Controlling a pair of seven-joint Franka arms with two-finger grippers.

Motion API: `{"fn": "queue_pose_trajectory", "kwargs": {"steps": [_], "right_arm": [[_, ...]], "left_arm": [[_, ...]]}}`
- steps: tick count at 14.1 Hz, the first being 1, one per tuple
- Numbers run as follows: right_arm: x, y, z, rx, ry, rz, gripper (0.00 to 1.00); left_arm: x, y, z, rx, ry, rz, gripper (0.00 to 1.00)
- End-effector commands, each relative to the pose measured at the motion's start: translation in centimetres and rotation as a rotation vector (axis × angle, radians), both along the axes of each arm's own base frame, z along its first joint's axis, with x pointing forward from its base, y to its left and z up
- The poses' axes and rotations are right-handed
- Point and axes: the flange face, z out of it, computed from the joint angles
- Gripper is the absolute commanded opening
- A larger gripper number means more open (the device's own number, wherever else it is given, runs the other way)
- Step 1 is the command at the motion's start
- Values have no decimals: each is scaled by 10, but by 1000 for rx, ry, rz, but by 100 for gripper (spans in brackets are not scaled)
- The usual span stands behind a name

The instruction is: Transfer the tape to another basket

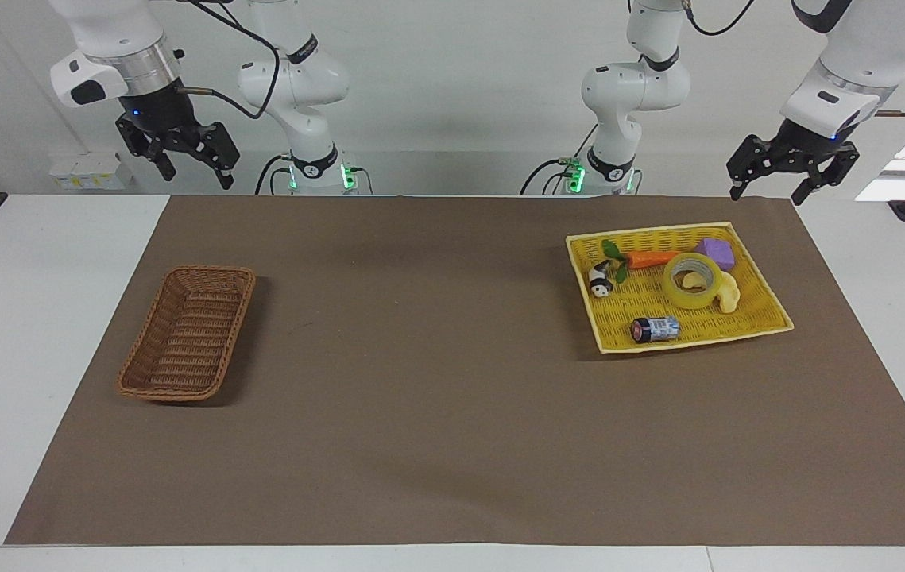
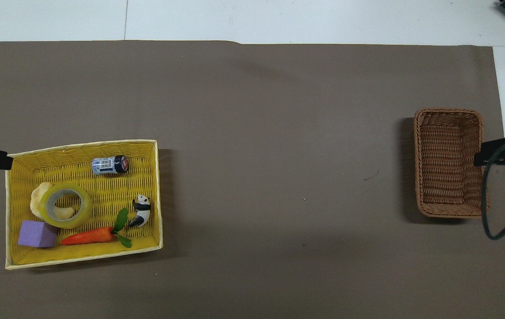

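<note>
You'll find the tape (image 1: 692,280) light, stiff and slick lying flat in the yellow tray (image 1: 762,314), so pinch its wall, core to outside, with the spread left gripper (image 1: 766,191); the right gripper (image 1: 195,171) waits spread too.

The tray (image 1: 762,314) sits toward the left arm's end of the bench (image 1: 420,445), the basket (image 1: 188,332) toward the right arm's end, well apart. In the tray, the tape (image 1: 693,280) rests over the banana toy (image 1: 729,292), with the block (image 1: 716,253) and carrot (image 1: 651,258) nearer the robots, the panda (image 1: 600,280) beside the carrot, and the battery (image 1: 655,328) farther out.
</note>
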Motion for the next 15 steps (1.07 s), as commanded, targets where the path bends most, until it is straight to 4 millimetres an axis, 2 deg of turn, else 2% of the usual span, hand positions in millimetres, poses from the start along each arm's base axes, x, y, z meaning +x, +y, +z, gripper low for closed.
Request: {"fn": "queue_pose_trajectory", "kwargs": {"steps": [1, 15], "right_arm": [[1, -2, 2, 20, 4, 21, 100], [1, -2, 2, 20, 5, 21, 100]], "left_arm": [[-11, 3, 3, 13, 38, -3, 100], [-21, 9, 1, 15, 67, 10, 100]]}}
